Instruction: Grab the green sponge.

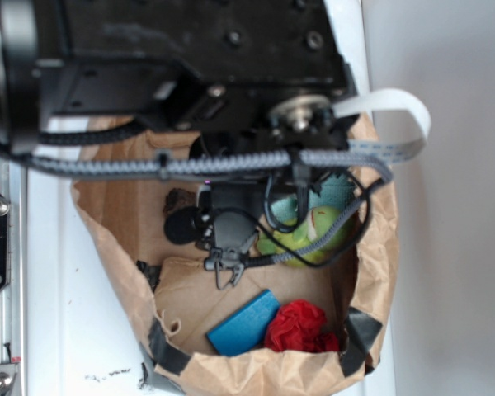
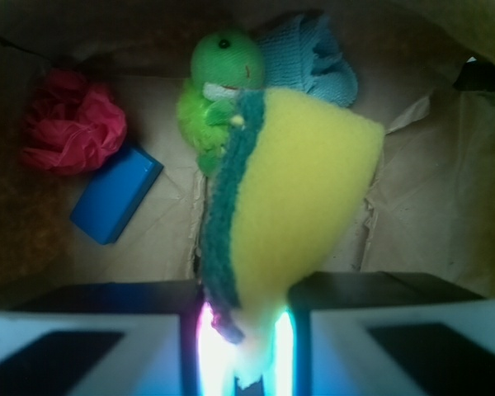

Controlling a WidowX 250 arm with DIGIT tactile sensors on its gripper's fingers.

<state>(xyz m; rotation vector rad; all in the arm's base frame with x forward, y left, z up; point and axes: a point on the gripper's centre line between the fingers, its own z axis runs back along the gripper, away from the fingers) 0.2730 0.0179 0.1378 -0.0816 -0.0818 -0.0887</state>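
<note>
Inside a brown paper bag (image 1: 120, 247) on a white tabletop (image 1: 49, 330), the end effector (image 2: 243, 338) pinches the green sponge (image 2: 301, 198) by its narrow tip, lifting it beside the plush toy (image 2: 219, 91).

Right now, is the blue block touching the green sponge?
No; in the wrist view the blue block lies apart on the paper, left of the green sponge, which sits clamped in the pincer.
</note>
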